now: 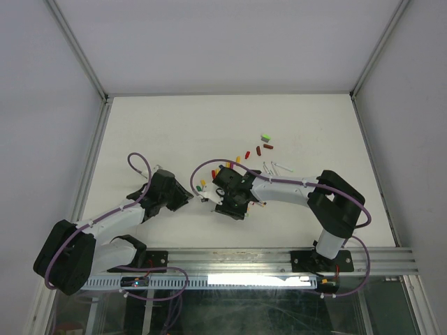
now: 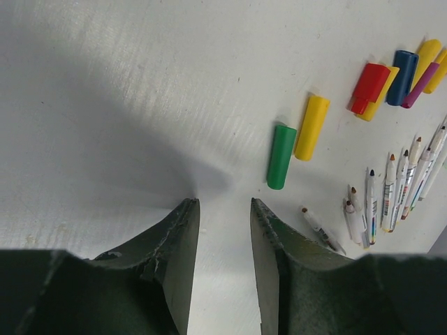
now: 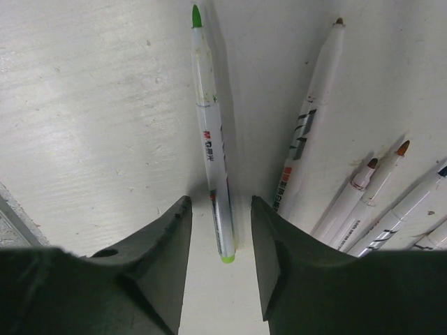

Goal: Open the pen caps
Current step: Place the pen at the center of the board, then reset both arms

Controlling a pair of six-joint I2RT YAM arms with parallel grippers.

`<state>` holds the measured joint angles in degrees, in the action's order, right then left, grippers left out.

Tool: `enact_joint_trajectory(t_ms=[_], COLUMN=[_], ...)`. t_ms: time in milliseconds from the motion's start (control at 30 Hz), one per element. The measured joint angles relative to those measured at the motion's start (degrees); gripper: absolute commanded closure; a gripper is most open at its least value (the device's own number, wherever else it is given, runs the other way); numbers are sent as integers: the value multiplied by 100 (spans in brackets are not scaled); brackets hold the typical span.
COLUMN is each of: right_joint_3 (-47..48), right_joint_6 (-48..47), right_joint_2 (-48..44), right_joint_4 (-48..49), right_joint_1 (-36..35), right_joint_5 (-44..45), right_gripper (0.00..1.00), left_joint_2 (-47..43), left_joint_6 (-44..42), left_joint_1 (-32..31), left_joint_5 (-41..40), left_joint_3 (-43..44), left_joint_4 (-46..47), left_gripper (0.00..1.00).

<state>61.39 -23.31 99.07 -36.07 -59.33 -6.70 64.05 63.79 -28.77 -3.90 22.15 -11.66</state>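
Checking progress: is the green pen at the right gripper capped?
Uncapped: the green pen shows its bare tip, lying flat within the open right gripper.

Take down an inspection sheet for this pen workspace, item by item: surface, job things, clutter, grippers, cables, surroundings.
Surface: white table, faintly scratched.
Job's things: pen caps lie loose, among them a green cap beside a yellow cap; uncapped pens lie close by.
Clutter: nothing seen.
Grippers: left gripper open and empty over bare table; right gripper open, with a green-tipped pen lying on the table between its fingers.
Cables: purple cables loop off both arms.
Surroundings: white walls, metal frame posts, a rail at the near edge.
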Motion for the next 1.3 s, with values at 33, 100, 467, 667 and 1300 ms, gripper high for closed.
enact_joint_trajectory(t_ms=[33,100,467,667,1300], right_joint_3=[0,0,-2,-24,-199], right_joint_6=[0,2,7,-20,-125], right_joint_2=[0,0,-479,-962,-2039], right_joint_4=[2,4,37,55,76], right_joint_1=[0,0,105,319,874], right_joint_5=[2,2,-22,-267,-949], right_gripper=[56,54,41,41,41], left_joint_2=[0,-2,-179,-262,-1513], left_joint_6=[-9,-13,-50,-125,-498], left_joint_1=[0,0,0,0,0], left_joint_5=[0,0,2,59,262], left_joint_3=[0,0,2,2,-109], left_joint_4=[-4,-7,-35,-31,466], left_gripper=[62,61,50,39,15])
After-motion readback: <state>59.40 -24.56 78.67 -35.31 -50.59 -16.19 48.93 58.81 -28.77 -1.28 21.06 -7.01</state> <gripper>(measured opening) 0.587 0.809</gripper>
